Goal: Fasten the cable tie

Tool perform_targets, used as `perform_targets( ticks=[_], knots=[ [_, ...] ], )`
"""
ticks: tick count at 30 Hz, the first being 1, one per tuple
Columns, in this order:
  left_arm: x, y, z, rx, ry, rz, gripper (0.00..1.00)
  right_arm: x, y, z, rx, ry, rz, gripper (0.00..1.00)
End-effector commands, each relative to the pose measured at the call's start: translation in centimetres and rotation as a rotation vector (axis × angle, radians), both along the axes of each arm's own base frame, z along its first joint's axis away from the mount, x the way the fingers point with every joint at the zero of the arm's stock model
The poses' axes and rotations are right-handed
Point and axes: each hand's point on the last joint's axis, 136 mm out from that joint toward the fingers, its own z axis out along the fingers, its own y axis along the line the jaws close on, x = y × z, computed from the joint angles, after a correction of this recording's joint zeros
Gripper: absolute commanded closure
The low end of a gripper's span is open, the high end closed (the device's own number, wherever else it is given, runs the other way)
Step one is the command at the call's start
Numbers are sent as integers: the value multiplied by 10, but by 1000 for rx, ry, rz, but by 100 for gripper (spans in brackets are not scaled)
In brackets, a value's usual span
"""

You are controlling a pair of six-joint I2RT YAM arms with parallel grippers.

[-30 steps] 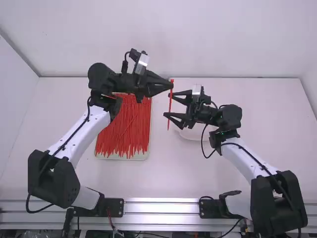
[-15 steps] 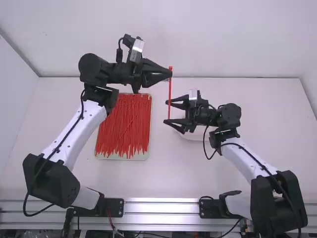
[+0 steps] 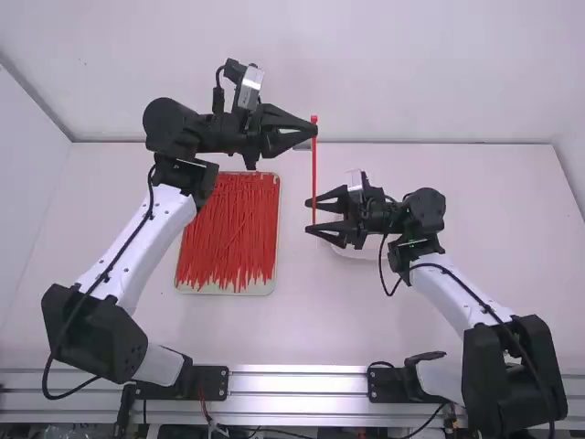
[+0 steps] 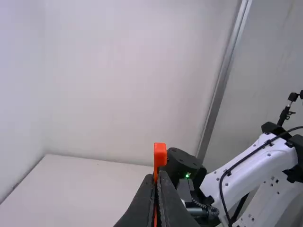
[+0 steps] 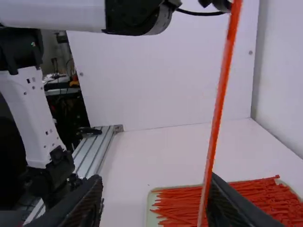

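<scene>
Above the desk [image 3: 512, 183], beside the tray of spare ties [image 3: 228, 233]: 1 tie hung upright.
My left gripper [image 3: 313, 131] has its fingers clamped on the head of the cable tie [image 3: 313, 174]; the right gripper [image 3: 315, 215] has its fingers spread around the dangling tail. Closing off-centre could knock that tail aside, I reckon. Since 1 second ago, the left arm has lifted the tie higher.

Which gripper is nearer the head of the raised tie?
Left. The left gripper pinches the cable tie just under its head; the right gripper is open around the tail end.
</scene>
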Motion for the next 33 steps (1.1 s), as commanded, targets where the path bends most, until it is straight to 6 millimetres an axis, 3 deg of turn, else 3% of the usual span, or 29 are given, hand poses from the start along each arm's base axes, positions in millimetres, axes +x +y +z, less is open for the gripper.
perform_targets(
  ticks=[1, 4, 9, 15, 22, 24, 25, 27, 33],
  knots=[
    [0, 4, 15, -18, -29, 18, 98, -4, -1, 10, -2, -41, 31, 55],
    [-1, 4, 17, -17, -35, 15, 98, -6, -1, 9, -4, -42, 41, 64],
    [0, 4, 17, -20, -33, 19, 98, -6, -1, 9, -5, -42, 41, 70],
    [0, 4, 17, -20, -33, 19, 98, -6, -1, 9, -5, -42, 42, 100],
    [3, 4, 17, -26, -27, 34, 97, -4, -3, 9, -5, -41, 35, 100],
    [3, 4, 16, -26, -53, 40, 76, -2, -5, 9, -5, -41, 27, 100],
    [4, 4, 14, -22, -64, 41, 43, 0, -7, 9, -6, -34, 19, 100],
    [8, 4, 10, -12, -50, 50, 1, 4, -10, 10, -4, -3, -1, 100],
    [22, 12, 1, 9, -25, 96, 1, 17, -22, 11, 1, 47, -61, 100]
  ],
)
